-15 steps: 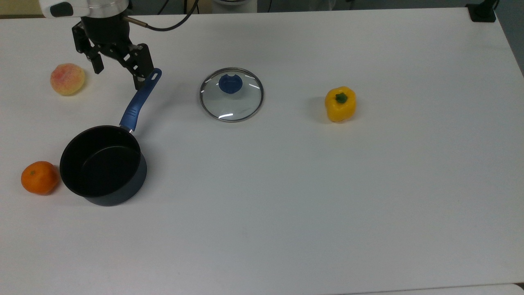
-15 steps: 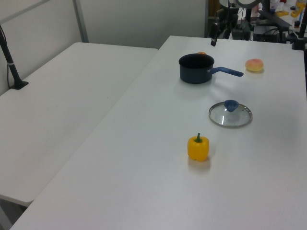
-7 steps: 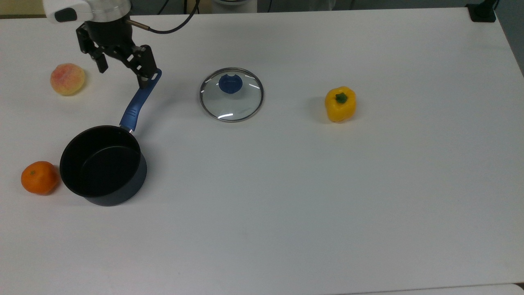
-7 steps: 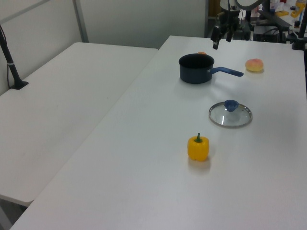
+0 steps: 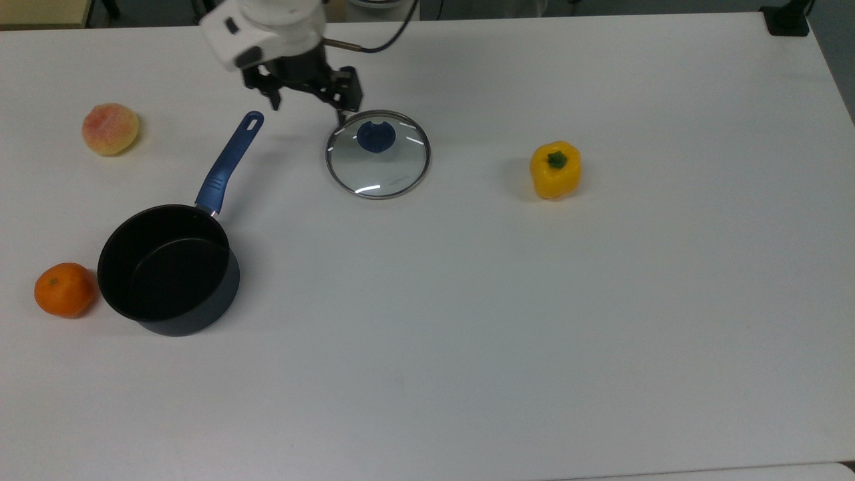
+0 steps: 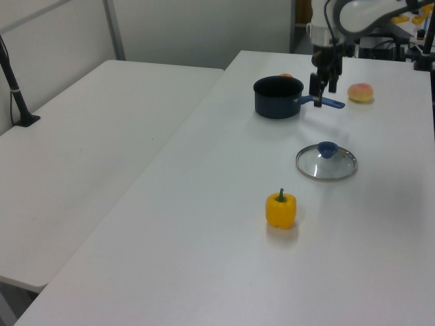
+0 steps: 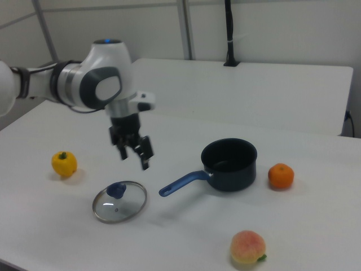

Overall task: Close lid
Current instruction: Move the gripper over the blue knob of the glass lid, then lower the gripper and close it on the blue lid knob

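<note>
The gripper hovers with fingers apart, off-centre beside the lid lying flat on the table, well apart from the saucepan, so a misjudged descent could strike glass and miss the blue knob.

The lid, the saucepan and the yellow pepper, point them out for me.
lid (image 5: pixel 378 155), top view, on the clear glass below the blue knob.
saucepan (image 5: pixel 167 267), top view, on its dark inside.
yellow pepper (image 5: pixel 556 170), top view, on its body.
</note>
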